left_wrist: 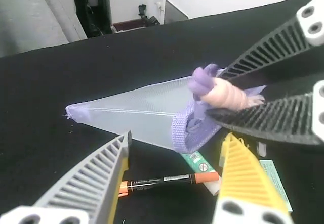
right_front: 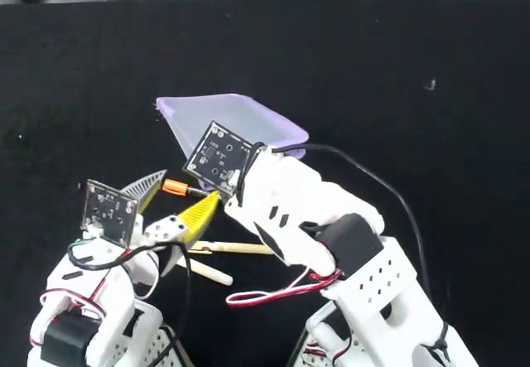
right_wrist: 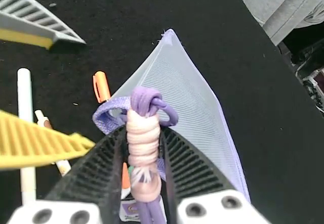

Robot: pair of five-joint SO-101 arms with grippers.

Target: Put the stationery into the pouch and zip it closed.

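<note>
- Your right tool [right_wrist: 143, 133] is clamped on the pouch's cord pull [right_wrist: 142, 150], a purple cord wound with a pale band. Its own wrist view shows the black fingers pressed against both sides of the pull.
- The pouch [right_front: 236, 118] is pale purple mesh and is held up off the black bench [right_front: 431, 60] by its pull. From the pull it spreads away from both arms to a pointed far corner.
- Your left tool [right_front: 189, 185] stands apart, one grey finger and one yellow, gripping nothing, just short of the pouch's near end.
- In the high view the right arm covers the pouch's near end.
- The left wrist view looks in under that arm. It shows a woven loop [left_wrist: 183, 128] on the pouch, with a green-labelled piece [left_wrist: 198, 161] and a pale teal card [left_wrist: 273, 176] just beside it.
- The orange-capped marker [left_wrist: 162, 181] lies on the bench between the left tool's fingers, just beside the pouch's near edge.
- The high view adds a long pale pen [right_front: 236, 248] and a white pen [right_front: 211, 274]. Both lie farther from the pouch than the marker, and they run partly under the arms.
- Room is tight at the pull, because the yellow finger sits close beside the right tool.
- Beyond the pouch the bench runs dark to its far edge, and it is also wide on the right arm's side.
</note>
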